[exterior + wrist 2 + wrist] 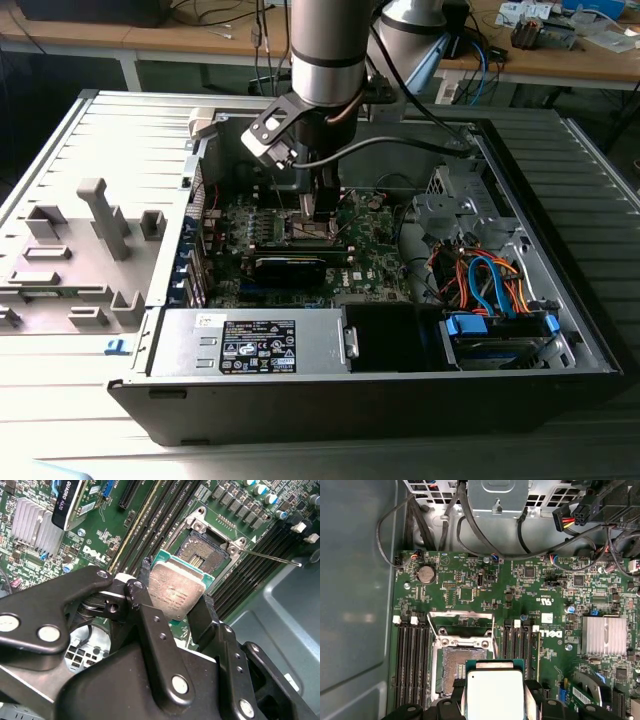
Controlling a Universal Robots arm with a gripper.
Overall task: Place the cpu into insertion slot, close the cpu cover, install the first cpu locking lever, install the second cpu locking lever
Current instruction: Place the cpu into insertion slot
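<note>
My gripper (176, 596) is shut on the cpu (177, 592), a flat square chip with a silvery top and a green edge, held by its two opposite sides. In both wrist views the cpu (495, 692) hangs just above the motherboard and partly over the insertion slot (461, 672). The slot (206, 555) lies open, its dark contact field bare. The cpu cover (461, 623) is swung up and away from the slot. A thin locking lever (272, 558) sticks out sideways from the slot's corner. In the exterior view the gripper (318, 212) reaches down into the open computer case over the slot (308, 232).
Black memory slots (412, 660) flank the socket on both sides. A long black card (290, 268) lies just in front of it, and a finned heatsink (604, 635) is nearby. The power supply (250, 345), bundled cables (490, 280) and the case wall (355, 605) hem in the board.
</note>
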